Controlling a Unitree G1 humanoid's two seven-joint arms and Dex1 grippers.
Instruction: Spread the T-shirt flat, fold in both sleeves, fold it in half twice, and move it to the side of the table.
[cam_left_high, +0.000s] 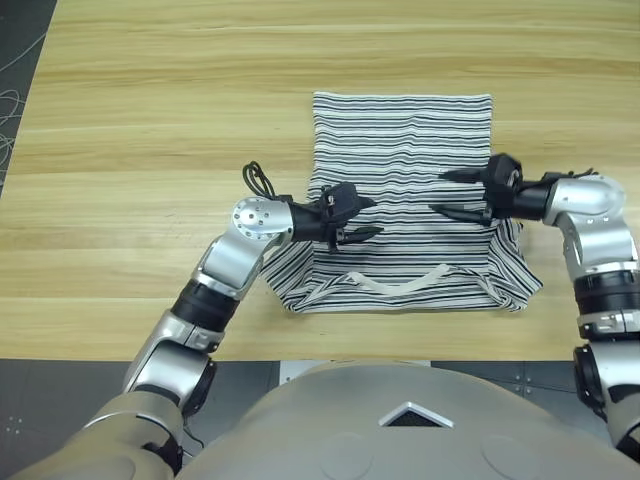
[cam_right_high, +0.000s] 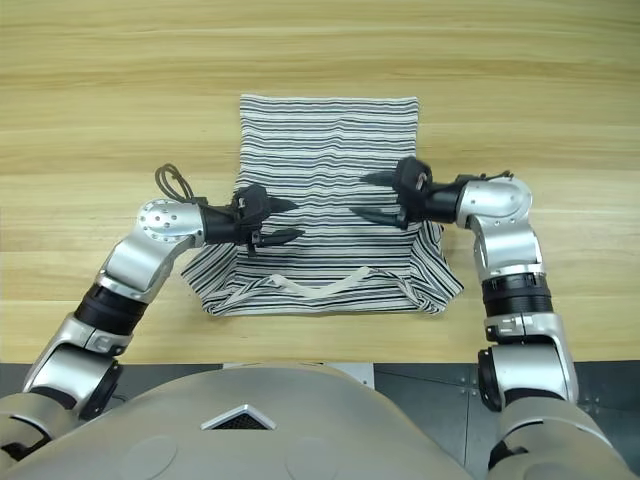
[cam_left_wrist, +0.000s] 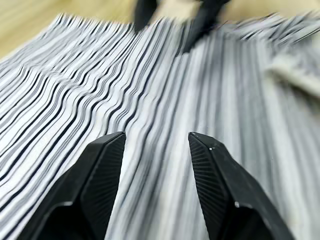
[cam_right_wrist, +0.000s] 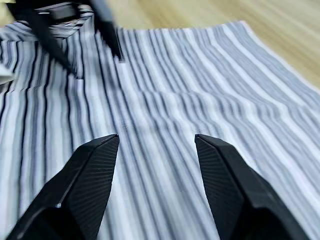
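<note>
The T-shirt (cam_left_high: 400, 150) lies on the table (cam_left_high: 150, 100), roughly in the middle and close to the near edge. It is striped in black and white, with its pale neckband (cam_left_high: 400, 283) toward the robot and its straight hem on the far side. The far part is a neat rectangle. The near part is wider, with cloth flaring out at both near corners and a few wrinkles there. The left gripper (cam_left_high: 372, 217) is over the shirt's left edge, about halfway along its length, pointing inward across the cloth. Its jaws are partly open with nothing between them, and its wrist view shows striped fabric between the two black fingers (cam_left_wrist: 107, 165). The right gripper (cam_left_high: 440, 193) is over the shirt's right side, facing the left one, with bare stripes between them. It is open and holds nothing. Whether either one touches the cloth cannot be told.
</note>
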